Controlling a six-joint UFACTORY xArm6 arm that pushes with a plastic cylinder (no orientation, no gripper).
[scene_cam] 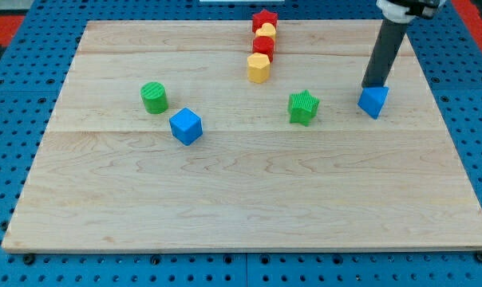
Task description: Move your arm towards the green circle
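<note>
The green circle [154,97] is a short green cylinder on the left part of the wooden board [241,199]. My tip [373,85] is far to the view's right of it, at the upper right, touching or just above the top edge of a blue triangular block [373,101]. The dark rod rises from there to the view's top right. A green star [303,107] and a blue cube [185,126] lie between my tip and the green circle; the blue cube sits just to the lower right of the circle.
A column of blocks stands at the top centre: a red star [264,19], a yellow block [266,32], a red block [263,45] and a yellow hexagon [258,68]. Blue pegboard [9,159] surrounds the board.
</note>
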